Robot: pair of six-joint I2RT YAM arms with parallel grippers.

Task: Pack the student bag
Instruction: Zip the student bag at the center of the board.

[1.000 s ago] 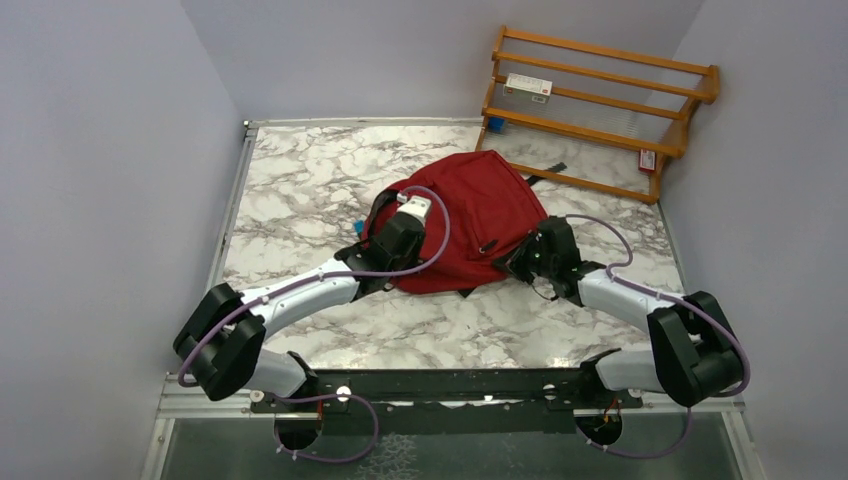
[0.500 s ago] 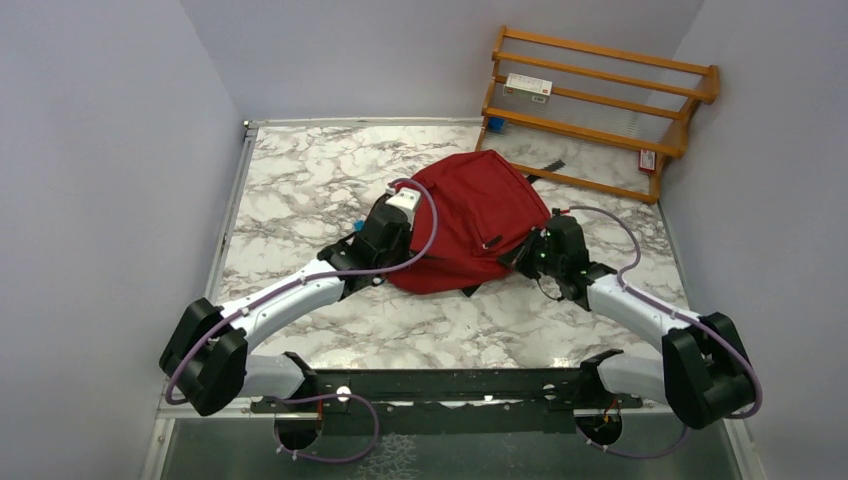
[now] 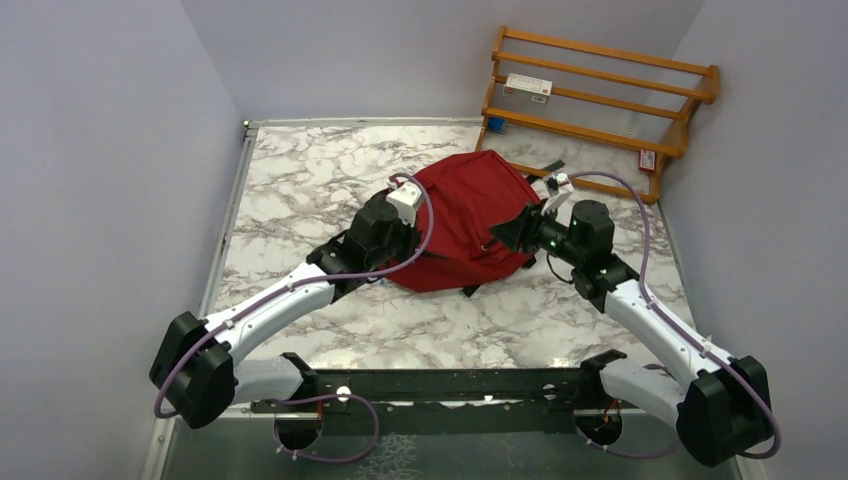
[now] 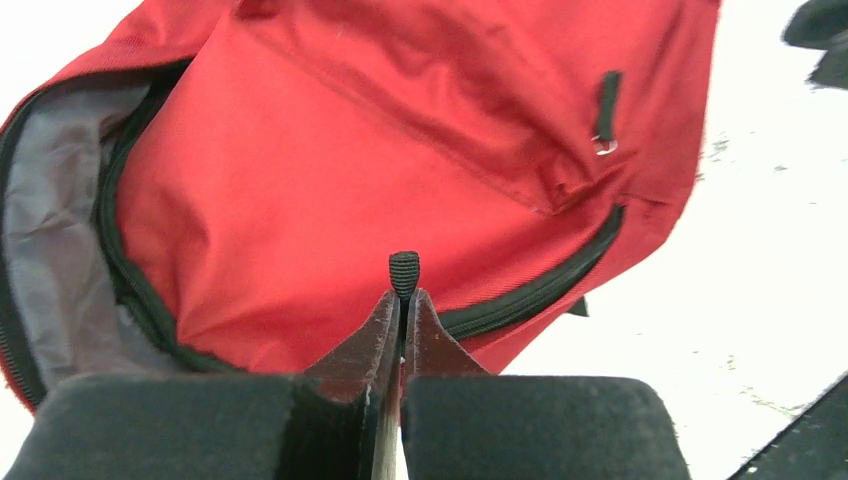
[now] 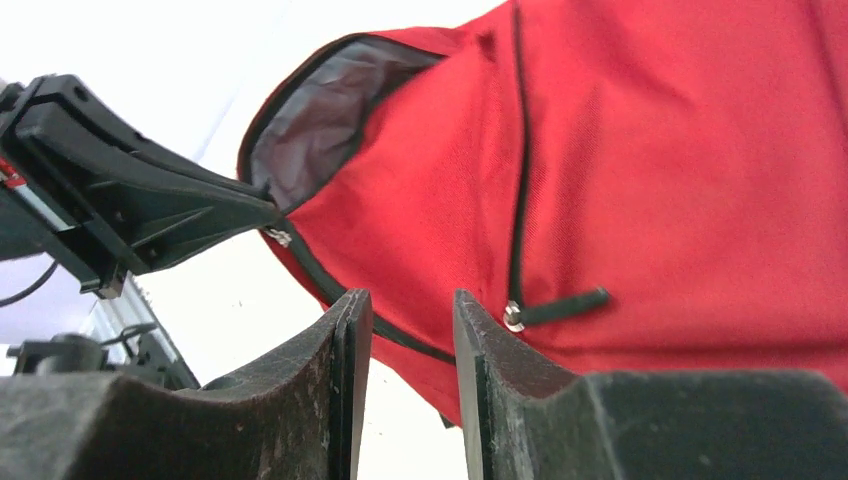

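Wooden rack (image 3: pixel 610 54) at far right corner of marble table (image 3: pixel 300 190); white box (image 3: pixel 528 87) on its shelf.

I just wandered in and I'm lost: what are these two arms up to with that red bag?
Two robot arms are working on the student bag, a dark-red backpack lying on the marble table. The left gripper is pinched shut on what looks like a black zipper pull at the main opening, which gapes enough to show grey lining. The right gripper hovers open at the bag's other side, holding nothing.
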